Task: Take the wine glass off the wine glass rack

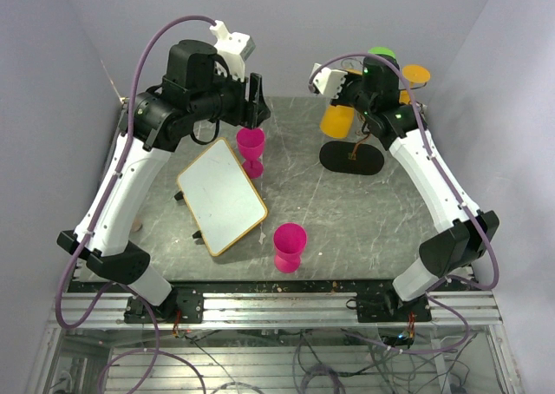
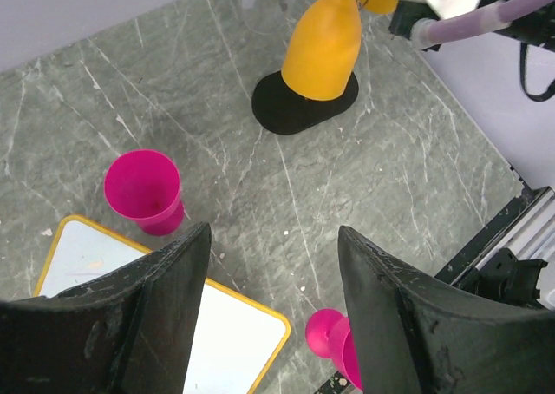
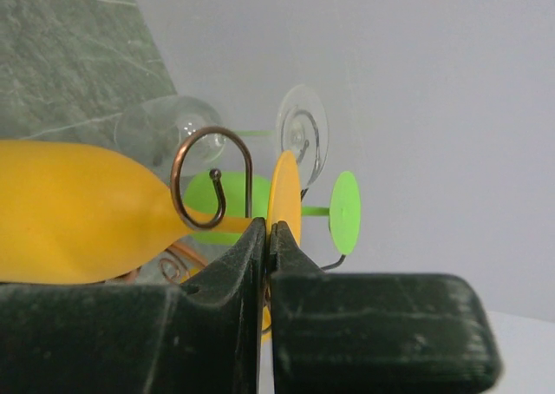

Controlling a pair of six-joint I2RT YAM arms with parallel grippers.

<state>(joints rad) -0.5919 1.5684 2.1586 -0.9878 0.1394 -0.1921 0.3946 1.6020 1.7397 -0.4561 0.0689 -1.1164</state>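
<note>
The wine glass rack stands at the back right on its black oval base; a copper wire hook of it shows in the right wrist view. A yellow wine glass hangs upside down from it, also seen from the left wrist. My right gripper is shut on the thin edge of this glass's yellow foot disc, by the hook that carries the stem. A green glass and a clear glass hang behind. My left gripper is open and empty, high above the table.
A pink goblet stands below my left gripper and another near the front. A white board with a yellow rim lies tilted at left centre. A second orange glass foot shows on the rack's far right.
</note>
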